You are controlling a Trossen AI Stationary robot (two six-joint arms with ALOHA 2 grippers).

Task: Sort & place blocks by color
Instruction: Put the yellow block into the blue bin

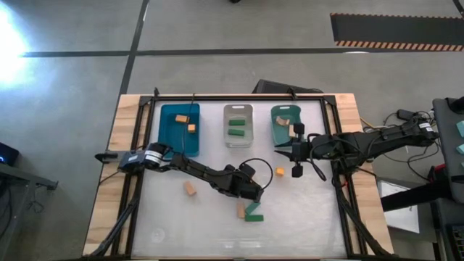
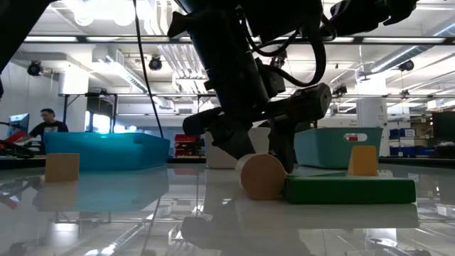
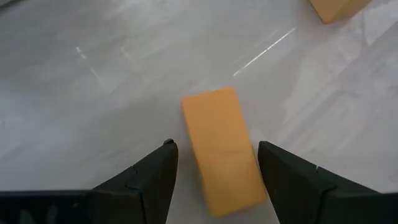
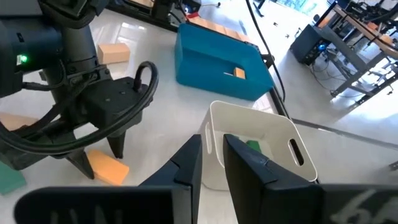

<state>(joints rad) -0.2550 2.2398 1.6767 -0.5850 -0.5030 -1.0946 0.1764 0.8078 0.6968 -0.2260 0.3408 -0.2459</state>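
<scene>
We count three bins at the table's far side: a blue bin (image 1: 179,129) holding two orange blocks (image 1: 181,118), a clear bin (image 1: 238,125) holding two green blocks (image 1: 237,132), and a teal bin (image 1: 284,125) holding tan blocks (image 1: 283,121), two as far as we can tell. Six blocks lie loose on the table: a tan cube (image 1: 190,188), a small orange cube (image 1: 280,171), an orange bar, two green bars (image 1: 253,215), and a tan bar (image 3: 222,147) touching a green bar. Our left gripper (image 3: 214,180) stands spread around the orange bar. Our right gripper (image 4: 212,163) is pinched together, empty, near the teal bin.
</scene>
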